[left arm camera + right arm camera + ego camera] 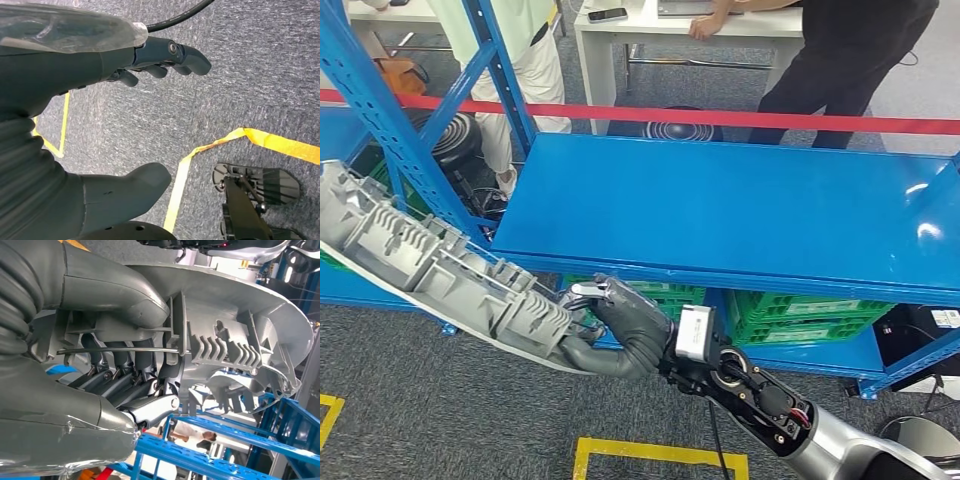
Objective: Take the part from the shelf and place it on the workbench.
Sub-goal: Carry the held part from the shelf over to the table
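Note:
The part (433, 270) is a long grey ribbed plastic moulding. It slants from the far left of the head view down toward the middle, in front of the blue shelf board (743, 200), which is bare. My right hand (622, 330) grips the part's near end, fingers wrapped over its edge. In the right wrist view the thumb and fingers of that hand (113, 385) clamp the ribbed part (241, 325). My left hand (56, 70) hangs over grey carpet with its fingers straight, thumb apart and nothing in it.
Blue shelf uprights (388, 120) stand beside the part at the left. Green crates (803, 315) sit under the shelf board. A red tape line (773, 120) runs behind the shelf, with people and a white table (622, 40) beyond. Yellow floor tape (652, 452) marks the carpet.

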Motion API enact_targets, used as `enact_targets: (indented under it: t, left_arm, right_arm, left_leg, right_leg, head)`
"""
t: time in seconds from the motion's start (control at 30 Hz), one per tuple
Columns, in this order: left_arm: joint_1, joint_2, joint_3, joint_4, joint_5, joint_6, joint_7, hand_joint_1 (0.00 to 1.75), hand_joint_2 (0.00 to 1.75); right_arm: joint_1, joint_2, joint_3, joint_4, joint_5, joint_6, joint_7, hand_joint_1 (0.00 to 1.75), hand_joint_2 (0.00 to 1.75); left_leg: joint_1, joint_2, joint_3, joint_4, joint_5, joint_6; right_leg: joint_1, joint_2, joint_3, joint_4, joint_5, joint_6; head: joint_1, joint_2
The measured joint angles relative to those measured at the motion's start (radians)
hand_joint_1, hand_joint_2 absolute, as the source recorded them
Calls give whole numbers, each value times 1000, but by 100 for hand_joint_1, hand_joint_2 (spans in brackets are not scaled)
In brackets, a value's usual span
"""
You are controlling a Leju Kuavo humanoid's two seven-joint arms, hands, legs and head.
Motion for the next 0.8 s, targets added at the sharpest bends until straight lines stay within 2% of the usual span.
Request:
enact_targets:
  t: [0.27, 0.37, 0.43, 0.5, 0.57, 0.6, 0.63, 0.67, 0.7, 0.73, 0.8]
  left_arm:
    - [1, 0, -2, 0, 4, 0, 0, 0, 175]
    - [2, 2, -2, 0, 5, 0, 0, 0, 175]
    - [2, 2, -2, 0, 6, 0, 0, 0, 175]
    - [2, 1, -2, 0, 8, -2, 0, 0, 175]
    - [4, 1, -2, 0, 12, -3, 0, 0, 175]
    - [6, 1, -2, 0, 15, -3, -1, 0, 175]
    - [8, 1, -2, 0, 17, -3, -2, 0, 175]
    - [11, 1, -2, 0, 18, -3, -4, 0, 175]
    - [12, 1, -2, 0, 20, -3, -5, 0, 175]
    - [13, 1, -2, 0, 20, -3, -6, 0, 175]
    - [13, 4, -2, 0, 20, -3, -8, 0, 175]
  right_arm:
    - [0, 4, 5, 14, 0, 28, -8, 175, 175]
    - [0, 7, 5, 16, 0, 32, -8, 175, 175]
    - [0, 11, 5, 16, 0, 36, -8, 175, 175]
    - [-1, 14, 5, 17, -1, 41, -9, 175, 175]
    - [0, 14, 6, 21, -1, 47, -11, 175, 175]
    - [0, 14, 6, 24, -2, 50, -12, 175, 175]
    - [1, 14, 6, 26, -2, 53, -13, 175, 175]
    - [1, 14, 6, 29, -2, 54, -13, 175, 175]
    - [2, 14, 6, 30, -2, 55, -14, 175, 175]
    - [2, 14, 6, 31, -2, 55, -14, 175, 175]
    - [2, 14, 6, 32, -2, 55, -15, 175, 175]
  left_leg:
    - [-2, 0, -5, 9, -6, 8]
    - [-3, 0, -7, 12, -7, 14]
    - [4, -2, 1, -2, 0, 19]
    - [13, -5, 10, -17, 8, 23]
    - [15, -10, 11, -18, 9, 24]
    - [16, -14, 11, -18, 8, 23]
    - [18, -20, 11, -16, 7, 21]
    - [21, -28, 12, -13, 5, 18]
    - [26, -37, 12, -9, 2, 13]
    - [30, -46, 11, -2, -2, 6]
    - [34, -65, 4, 13, -9, -11]
  right_leg:
    - [-1, 0, 1, -1, -1, 4]
    - [-2, -2, 2, -3, 0, 10]
    - [0, -4, 2, 0, -3, 16]
    - [1, -6, -21, 60, -45, 23]
    - [-4, -6, -80, 195, -116, 30]
    - [-7, -6, -107, 257, -140, 35]
    - [-11, -6, -120, 289, -145, 39]
    - [-16, -5, -112, 278, -131, 43]
    - [-20, -3, -84, 226, -100, 48]
    - [-27, 8, -44, 149, -68, 54]
    - [-30, 32, 16, 37, -36, 54]
  head:
    - [0, 0]
    - [0, 0]
    - [0, 0]
    - [4, 0]
    - [12, 0]
    - [15, 0]
    - [18, 0]
    - [19, 0]
    - [20, 0]
    - [22, 0]
    - [27, 0]
